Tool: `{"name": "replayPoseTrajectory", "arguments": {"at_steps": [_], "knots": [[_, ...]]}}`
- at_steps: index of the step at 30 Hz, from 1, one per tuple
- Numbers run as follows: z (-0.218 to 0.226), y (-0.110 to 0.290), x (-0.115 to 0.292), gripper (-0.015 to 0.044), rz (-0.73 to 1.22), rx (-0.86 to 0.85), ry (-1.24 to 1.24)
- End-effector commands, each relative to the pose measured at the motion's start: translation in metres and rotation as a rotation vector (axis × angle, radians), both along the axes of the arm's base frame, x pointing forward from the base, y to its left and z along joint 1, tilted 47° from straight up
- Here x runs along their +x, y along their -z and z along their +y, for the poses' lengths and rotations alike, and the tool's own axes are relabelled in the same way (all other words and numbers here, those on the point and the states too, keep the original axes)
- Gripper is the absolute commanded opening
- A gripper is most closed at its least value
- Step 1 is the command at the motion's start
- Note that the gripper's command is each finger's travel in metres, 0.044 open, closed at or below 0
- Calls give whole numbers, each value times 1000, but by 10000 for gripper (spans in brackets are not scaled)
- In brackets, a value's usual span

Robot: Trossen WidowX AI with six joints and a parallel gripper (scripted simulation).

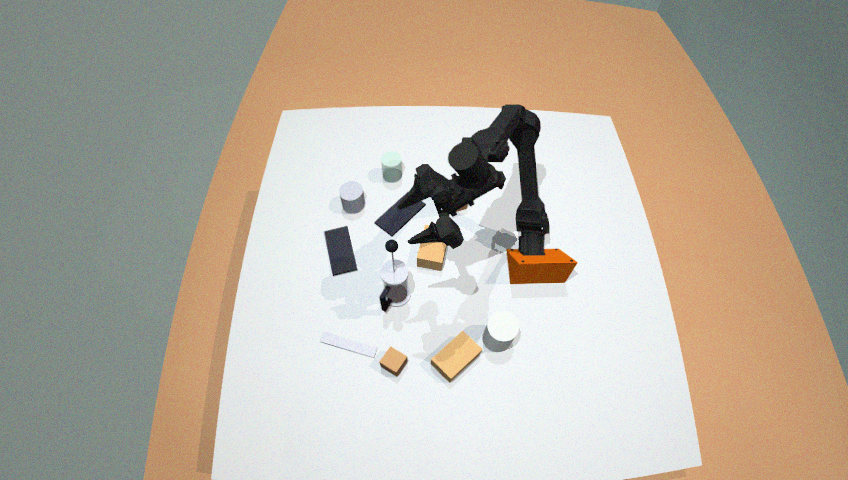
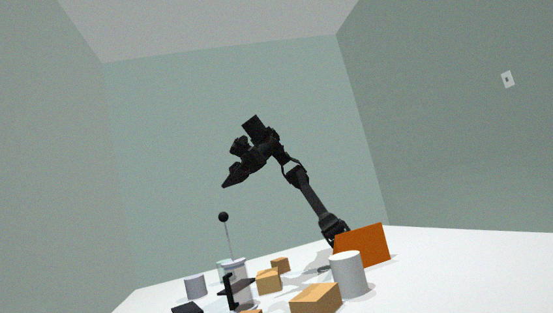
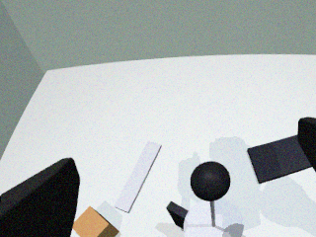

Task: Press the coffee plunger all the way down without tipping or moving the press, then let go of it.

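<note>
Below my hand [image 2: 229, 182] spreads the table [image 1: 595, 386], with its white sheet [image 1: 565, 178] carrying everything. Behind my hand, at my arm's foot, stands the orange base [image 1: 559, 270]. Down and ahead of my fingertips stands the coffee press [image 1: 394, 284], upright, its plunger rod raised and the black knob [image 2: 223, 216] well apart from me. My hand hangs in the air with its fingers spread wide, gripping nothing. To the left of the press lies a small tan cube [image 3: 97, 228].
</note>
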State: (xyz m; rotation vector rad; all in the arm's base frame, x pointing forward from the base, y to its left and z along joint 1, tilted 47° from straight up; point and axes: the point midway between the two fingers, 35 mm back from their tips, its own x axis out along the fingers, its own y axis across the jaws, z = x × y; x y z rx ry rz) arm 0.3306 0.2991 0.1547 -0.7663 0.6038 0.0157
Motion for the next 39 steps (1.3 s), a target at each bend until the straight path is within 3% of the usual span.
{"name": "replayPoseTrajectory", "arguments": {"at_steps": [1,9,39], "knots": [[-17,-2,0,440,-3,-75,-18],[-55,37,0,440,-2,-75,-20],[-64,57,34,440,-3,-75,-22]]}}
